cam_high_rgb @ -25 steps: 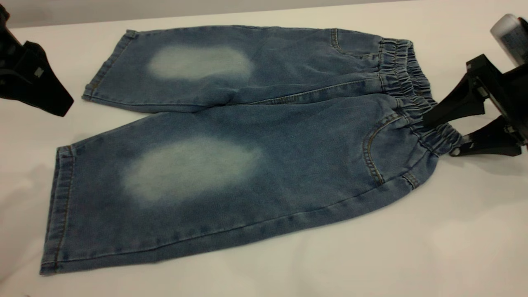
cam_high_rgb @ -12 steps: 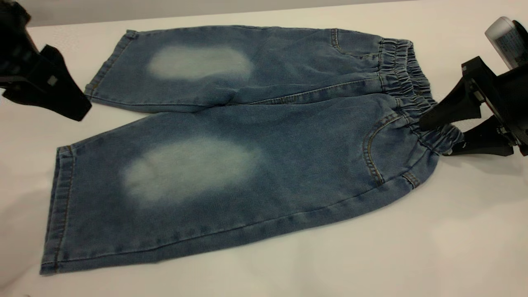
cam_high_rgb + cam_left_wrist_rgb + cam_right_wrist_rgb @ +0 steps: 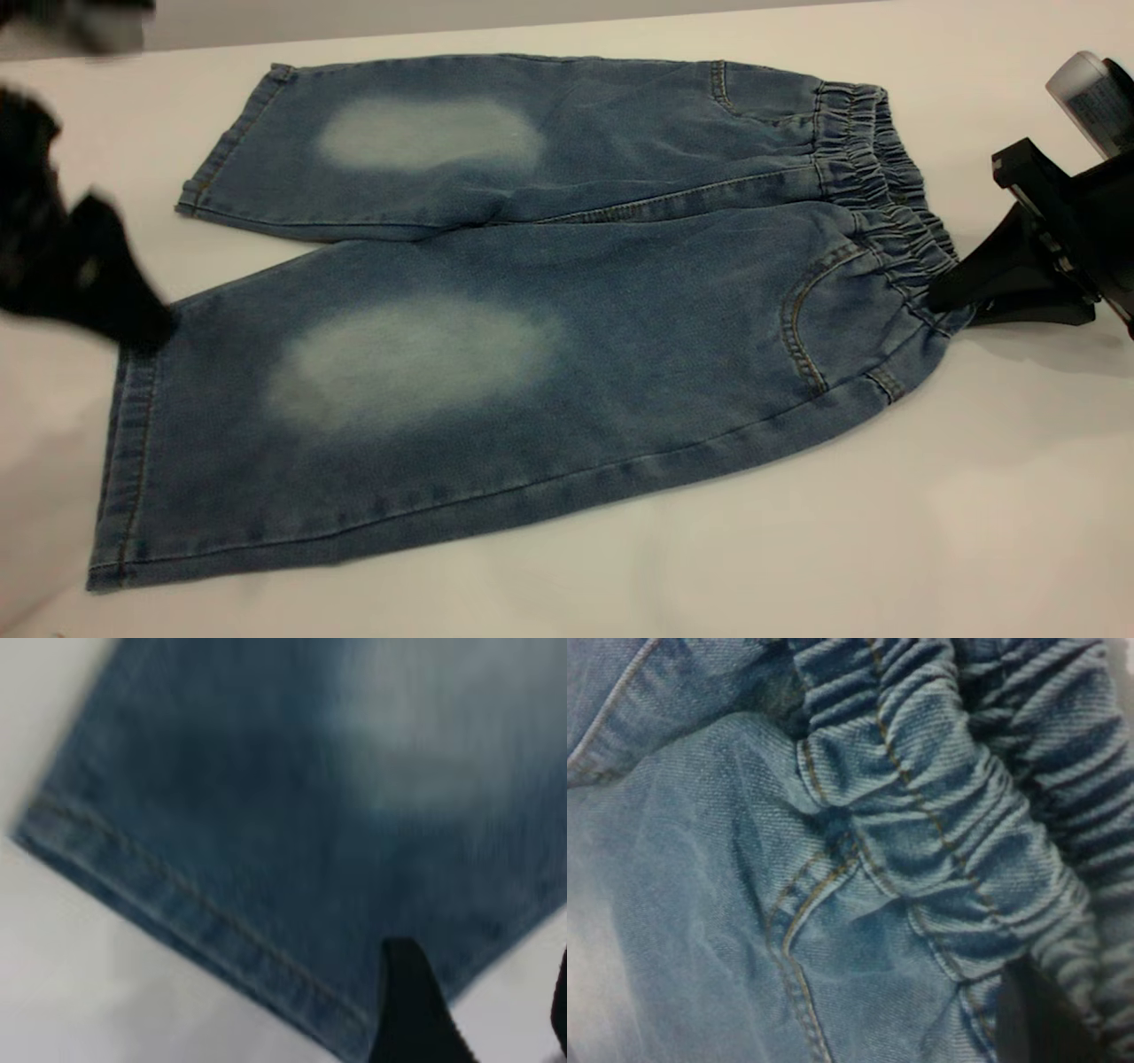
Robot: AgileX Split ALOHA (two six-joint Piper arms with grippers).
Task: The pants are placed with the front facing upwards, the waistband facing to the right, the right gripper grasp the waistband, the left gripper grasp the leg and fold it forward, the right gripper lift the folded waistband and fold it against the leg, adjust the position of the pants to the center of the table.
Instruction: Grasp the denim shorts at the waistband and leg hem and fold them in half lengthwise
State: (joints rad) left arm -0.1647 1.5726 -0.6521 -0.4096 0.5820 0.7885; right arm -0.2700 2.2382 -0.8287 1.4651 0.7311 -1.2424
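- The pants [image 3: 496, 301] lie flat, front up, across the table [image 3: 797, 549], hems toward its left edge, the near leg reaching toward its front edge;
- My right gripper [image 3: 952, 301] has closed since half a second ago, its two fingers now together on the waistband [image 3: 895, 221] by the right edge; that grasp looks done;
- My left gripper [image 3: 133, 323] has dropped from the far leg's hem to the near leg's hem corner; jaws apart, not yet gripping, so the fold waits;
- Soft faded denim, tan stitching, ruffled elastic band, flat stitched hems.
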